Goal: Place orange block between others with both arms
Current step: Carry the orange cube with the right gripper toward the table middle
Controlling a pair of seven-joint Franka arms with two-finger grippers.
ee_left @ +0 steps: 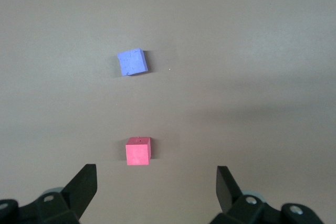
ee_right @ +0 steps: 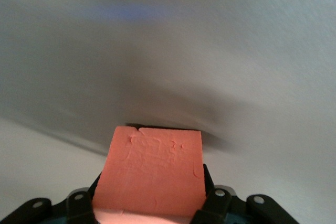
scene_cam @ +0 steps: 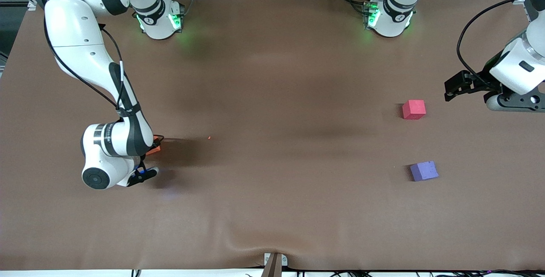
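A: Though pinched on both sides by the right gripper (ee_right: 152,184), where exactly is the orange block (ee_right: 152,166)?

B: Down at the right arm's end of the brown table (scene_cam: 272,76), a little below mid-height in the front view, mostly hidden under the white wrist (only an orange corner peeking out). Seemingly resting on the tabletop; hard to say whether lifted at all.

A: And the other two?

B: Well apart from it, at the left arm's end. Pink-red cube (scene_cam: 414,109) near mid-height of the frame, purple cube (scene_cam: 424,171) lower, so nearer the front camera. Clear gap between them, running up and down the frame.

A: Which way from the hand, then?

B: Straight across the frame toward the left arm's end. Gap and orange block at about the same height in the picture, so probably a sideways carry with almost no shift toward or away from the camera.

A: Nearer arm?

B: Left one, by far. Left gripper (ee_left: 156,182) spread wide, holding nothing, hanging over the table just beside the pink-red cube, waiting. Likely a handover somewhere mid-table, since that stretch looks long for the right arm alone.
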